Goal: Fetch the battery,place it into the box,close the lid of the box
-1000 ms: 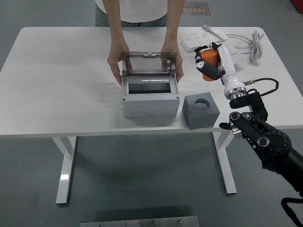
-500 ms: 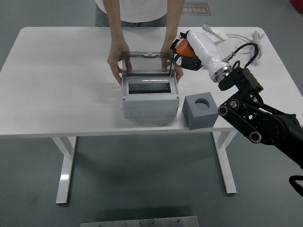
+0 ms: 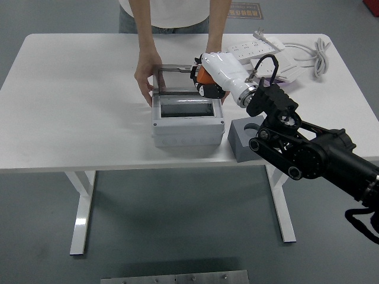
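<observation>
Swung leftward from beside the power strip (image 3: 260,48), the right robot hand (image 3: 208,77) clamps the orange battery (image 3: 203,76) over the open box's (image 3: 188,121) back-right corner, its cavity just below-left.

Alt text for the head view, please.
The robot's right hand holds an orange battery above the open grey box on a white table, while a person's hands steady the raised lid.

White robot hand (image 3: 208,74), black-jointed arm (image 3: 308,151); person (image 3: 172,18) wears white top.
</observation>
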`<action>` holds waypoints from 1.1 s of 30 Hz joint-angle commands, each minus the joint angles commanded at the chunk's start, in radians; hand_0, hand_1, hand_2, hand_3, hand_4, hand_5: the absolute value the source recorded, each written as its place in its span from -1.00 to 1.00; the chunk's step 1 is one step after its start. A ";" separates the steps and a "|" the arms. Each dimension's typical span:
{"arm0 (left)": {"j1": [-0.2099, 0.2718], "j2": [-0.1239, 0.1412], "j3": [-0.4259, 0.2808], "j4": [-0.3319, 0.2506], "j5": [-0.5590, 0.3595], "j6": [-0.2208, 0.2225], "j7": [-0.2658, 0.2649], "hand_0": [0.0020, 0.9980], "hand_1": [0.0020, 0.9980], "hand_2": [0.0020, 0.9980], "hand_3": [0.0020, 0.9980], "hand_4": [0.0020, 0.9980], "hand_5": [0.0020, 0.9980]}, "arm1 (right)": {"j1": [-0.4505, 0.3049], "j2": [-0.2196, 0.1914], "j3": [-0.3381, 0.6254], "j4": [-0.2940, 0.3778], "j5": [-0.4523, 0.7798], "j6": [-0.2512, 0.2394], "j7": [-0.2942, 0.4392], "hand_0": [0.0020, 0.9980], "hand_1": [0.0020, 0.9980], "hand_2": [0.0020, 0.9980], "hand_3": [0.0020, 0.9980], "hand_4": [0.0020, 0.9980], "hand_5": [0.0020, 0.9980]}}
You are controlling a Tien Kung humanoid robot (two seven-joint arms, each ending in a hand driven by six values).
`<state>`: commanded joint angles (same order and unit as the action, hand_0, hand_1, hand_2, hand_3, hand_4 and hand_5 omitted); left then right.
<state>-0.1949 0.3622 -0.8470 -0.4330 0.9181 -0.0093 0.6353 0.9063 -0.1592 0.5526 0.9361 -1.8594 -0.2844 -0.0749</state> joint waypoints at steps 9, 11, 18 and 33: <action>-0.013 0.007 -0.015 -0.001 0.023 -0.010 0.009 0.71 0.83 0.71 0.71 0.84 0.78 | 0.040 0.098 -0.004 -0.080 0.011 -0.011 -0.007 -0.65 -0.51 -0.41 -0.26 -0.66 -0.88; -0.016 0.008 -0.018 -0.001 0.030 -0.013 0.010 0.71 0.83 0.71 0.71 0.84 0.78 | 0.042 0.117 -0.003 -0.098 0.013 -0.020 -0.007 -0.65 -0.51 -0.41 -0.26 -0.66 -0.88; -0.029 0.008 -0.028 -0.001 0.050 -0.023 0.010 0.71 0.83 0.71 0.71 0.84 0.78 | 0.034 0.159 -0.004 -0.180 0.032 -0.087 0.009 -0.65 -0.51 -0.41 -0.26 -0.65 -0.88; -0.025 0.005 -0.038 -0.004 0.052 -0.030 0.010 0.71 0.84 0.72 0.72 0.84 0.79 | -0.006 0.159 -0.060 -0.284 0.088 -0.205 0.013 -0.66 -0.50 -0.42 -0.27 -0.64 -0.85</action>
<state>-0.2197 0.3676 -0.8853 -0.4372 0.9704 -0.0388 0.6454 0.8998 0.0000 0.4924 0.6520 -1.7715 -0.4891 -0.0619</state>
